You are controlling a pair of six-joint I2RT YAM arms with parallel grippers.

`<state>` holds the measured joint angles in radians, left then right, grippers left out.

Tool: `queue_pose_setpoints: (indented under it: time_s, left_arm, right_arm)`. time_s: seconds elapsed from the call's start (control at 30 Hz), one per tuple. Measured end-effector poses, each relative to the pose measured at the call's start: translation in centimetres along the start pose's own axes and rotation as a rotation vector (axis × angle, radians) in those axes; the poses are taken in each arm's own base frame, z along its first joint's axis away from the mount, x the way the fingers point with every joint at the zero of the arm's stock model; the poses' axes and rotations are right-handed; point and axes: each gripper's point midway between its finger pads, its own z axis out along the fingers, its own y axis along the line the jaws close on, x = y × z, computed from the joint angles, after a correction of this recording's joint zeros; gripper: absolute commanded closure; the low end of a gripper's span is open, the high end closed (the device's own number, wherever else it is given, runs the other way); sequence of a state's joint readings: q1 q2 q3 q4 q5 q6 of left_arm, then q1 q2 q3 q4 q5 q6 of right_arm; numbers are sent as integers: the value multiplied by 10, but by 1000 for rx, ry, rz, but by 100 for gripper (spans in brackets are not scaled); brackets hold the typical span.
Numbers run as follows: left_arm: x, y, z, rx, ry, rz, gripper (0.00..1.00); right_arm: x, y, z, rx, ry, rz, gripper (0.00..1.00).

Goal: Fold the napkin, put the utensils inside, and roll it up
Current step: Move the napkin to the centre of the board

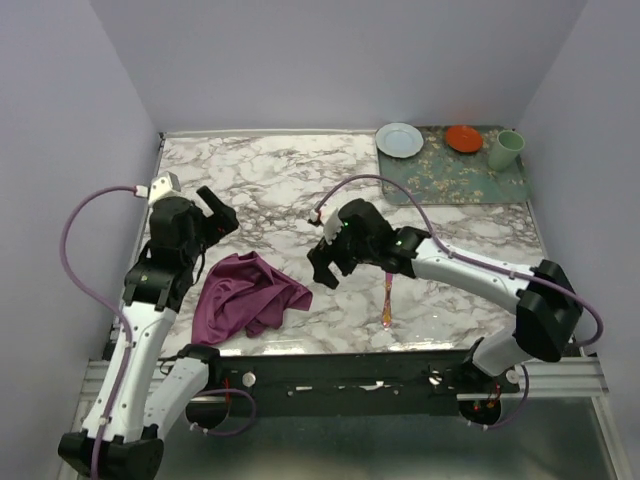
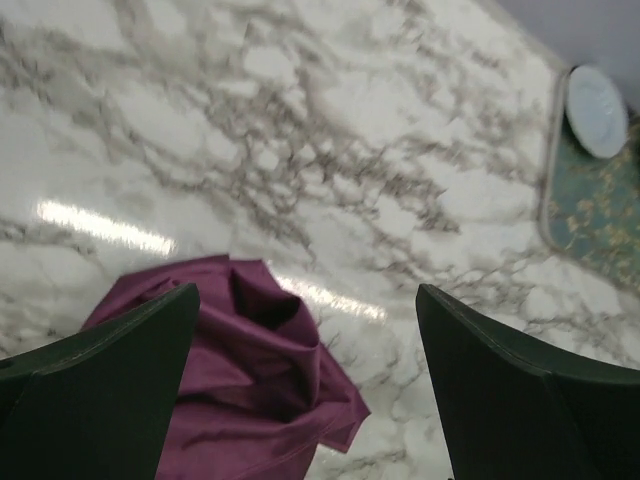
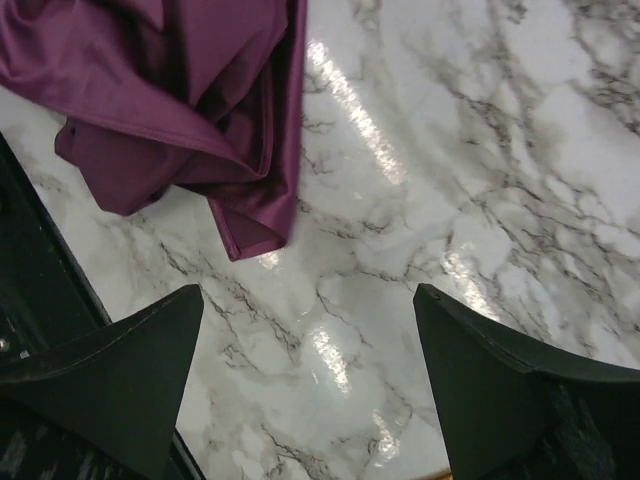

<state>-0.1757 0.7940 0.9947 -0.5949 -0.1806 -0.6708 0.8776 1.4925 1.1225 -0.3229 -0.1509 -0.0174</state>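
- The soft plum-purple cloth napkin [image 1: 248, 298] is recorded as a crumpled heap, not spread out, on the near-left part of the white grey-veined marble tabletop [image 1: 270, 180]
- The black two-finger left gripper [image 1: 217, 215] is placed just beyond the heap's far-left edge; in the left wrist view the cloth is seen low in the frame, reaching up between the two fingers
- The black two-finger right gripper [image 1: 327, 268] is placed just to the right of the heap; in the right wrist view a pointed fold is seen ahead of the fingers, apart from them
- Both grippers are judged near, the right one nearer: the left to the far edge, the right to the right-hand corner, so both could be used to spread the cloth flat
- The slim table knife with pink-purple blade and orange-gold handle [image 1: 386, 300] is found right of the napkin, clear of the cloth; its long axis runs near to far, and its far end is hidden under the right arm
- Both pairs of jaws are spread wide; nothing is held, and no contact with cloth or knife is seen
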Motion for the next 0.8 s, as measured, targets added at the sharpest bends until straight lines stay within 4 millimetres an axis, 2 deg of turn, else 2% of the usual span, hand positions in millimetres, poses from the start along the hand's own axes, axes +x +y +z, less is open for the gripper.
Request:
queue_pose_setpoints:
  time_s: [0.13,0.2,0.27,0.37,0.43,0.57,0.7,0.77,0.8]
  left_arm:
    - [82,43,24,-121,228,-43,5]
    - [107,54,26,-145,301,-61,6]
    - [121,55,24,-129,345,-76,7]
    - [125,44,19,-61,370,-89,8]
    - [122,35,15,-10,366,-94,8]
    - [116,21,6,68,348,-99,3]
    - [117,21,6,68,351,-116,1]
    - [119,22,8,61,360,-123,1]
    - [120,21,9,63,367,-123,1]
  right_arm:
    - [25,25,28,-143,73,-25,13]
    - [27,32,35,-195,72,-21,13]
    - [23,43,47,-270,45,-17,13]
    - [27,55,67,-339,40,-8,14]
    - [31,64,82,-384,48,-5,19]
    - [28,76,105,-441,43,-13,46]
    - [20,83,112,-475,25,-7,65]
    - [16,85,111,-486,20,2,65]
    - [13,86,110,-491,16,4,57]
